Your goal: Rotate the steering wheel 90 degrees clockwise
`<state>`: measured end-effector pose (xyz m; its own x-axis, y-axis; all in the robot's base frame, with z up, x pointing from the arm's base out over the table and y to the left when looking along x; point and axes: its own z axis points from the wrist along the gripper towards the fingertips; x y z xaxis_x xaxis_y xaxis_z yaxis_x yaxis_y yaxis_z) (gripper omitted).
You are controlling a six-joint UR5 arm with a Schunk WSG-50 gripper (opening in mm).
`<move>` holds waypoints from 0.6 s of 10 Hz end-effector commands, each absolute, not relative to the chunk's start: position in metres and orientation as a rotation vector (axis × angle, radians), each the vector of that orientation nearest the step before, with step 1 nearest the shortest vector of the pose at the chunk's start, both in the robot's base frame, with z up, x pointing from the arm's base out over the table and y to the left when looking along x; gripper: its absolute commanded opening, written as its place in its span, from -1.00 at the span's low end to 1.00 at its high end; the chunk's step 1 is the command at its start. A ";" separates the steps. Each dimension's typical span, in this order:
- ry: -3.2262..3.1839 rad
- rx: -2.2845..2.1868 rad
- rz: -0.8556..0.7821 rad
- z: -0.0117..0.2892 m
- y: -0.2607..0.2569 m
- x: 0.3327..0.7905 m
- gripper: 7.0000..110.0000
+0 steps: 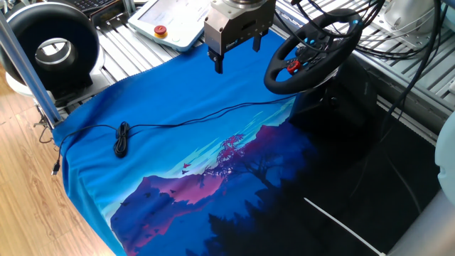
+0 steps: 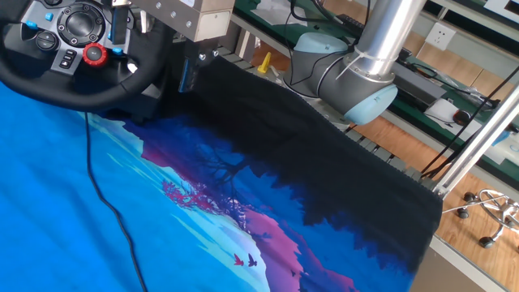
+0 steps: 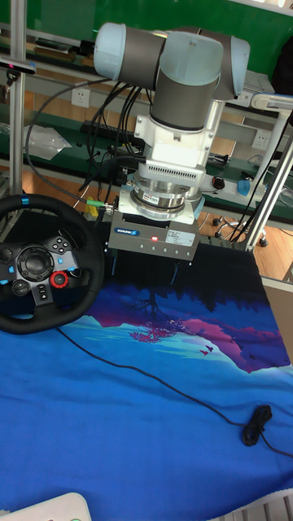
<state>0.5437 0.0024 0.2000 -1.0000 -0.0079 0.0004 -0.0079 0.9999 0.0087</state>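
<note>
The steering wheel [image 1: 281, 82] is black with a padded rim and stands tilted at the back right of the printed cloth; its hub [image 2: 78, 23] carries a red button and blue accents. My gripper [image 1: 238, 53] hangs open and empty just left of the wheel, above the cloth, touching nothing. In the other fixed view the gripper [image 2: 152, 50] sits beside the wheel's rim [image 2: 73, 93], one finger overlapping the wheel in the picture. The tall fixed view shows the gripper [image 3: 144, 269] right of the steering wheel [image 3: 89, 281], fingers spread wide and pointing down.
A black ring-shaped fan [image 1: 53, 46] stands at the back left behind an aluminium post [image 1: 25, 64]. A white pendant [image 1: 170, 21] lies behind the gripper. A thin black cable [image 1: 122, 139] runs across the cloth [image 1: 178, 149] from the wheel. The arm's base [image 2: 357, 81] is at the table's edge.
</note>
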 end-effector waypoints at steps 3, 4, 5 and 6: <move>-3.068 0.060 -0.025 0.201 0.006 0.526 -1.00; -3.068 0.060 -0.025 0.201 0.006 0.526 -1.00; -3.068 0.060 -0.025 0.201 0.006 0.526 -1.00; -3.068 0.062 -0.023 0.201 0.006 0.526 -1.00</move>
